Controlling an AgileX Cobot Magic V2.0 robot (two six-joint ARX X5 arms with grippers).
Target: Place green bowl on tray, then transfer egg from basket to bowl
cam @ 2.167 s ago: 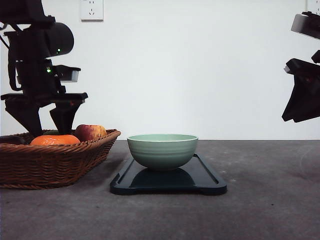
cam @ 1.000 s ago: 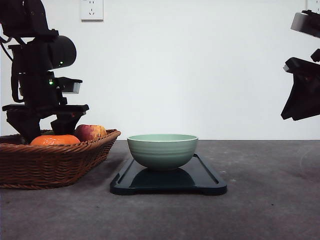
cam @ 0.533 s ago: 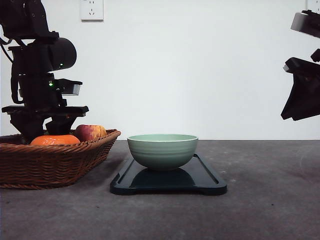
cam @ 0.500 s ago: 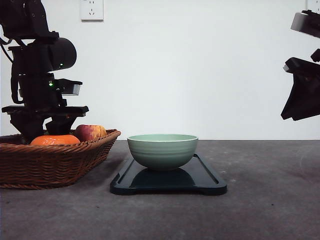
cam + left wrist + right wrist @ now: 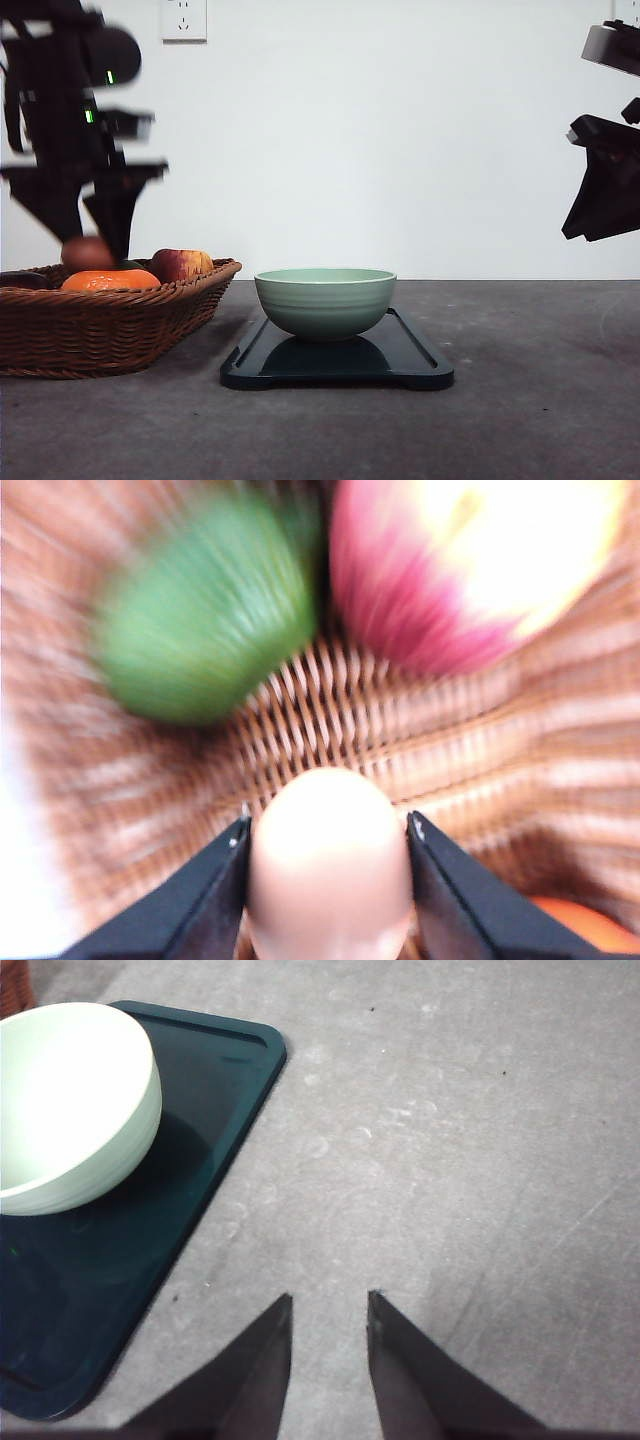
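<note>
Gripping the egg (image 5: pixel 330 865) between its two fingers, the left claw (image 5: pixel 88 245) hung just above the basket (image 5: pixel 110 325) at the left of the desk (image 5: pixel 530 400); the egg showed in the front view as a brownish blur between the fingertips, clear of the fruit below; the green bowl (image 5: pixel 325 300) sat on the tray (image 5: pixel 415 365) near the middle of the desk, so the first half of the task looked done; the egg was lifted out of the wicker but not yet carried right to the bowl, so the transfer and release were left; in the left wrist view the egg's long axis ran along the fingers, its narrower end pointing away from the wrist toward the basket floor, the fingers pressing on its broad sides; an apple (image 5: pixel 470 570) and a green fruit (image 5: pixel 200 610) lay blurred beneath it, with an orange (image 5: pixel 110 281) beside them in the front view; the right claw (image 5: pixel 328 1355) hovered over bare desk just right of the tray, its fingers slightly parted and holding nothing
</note>
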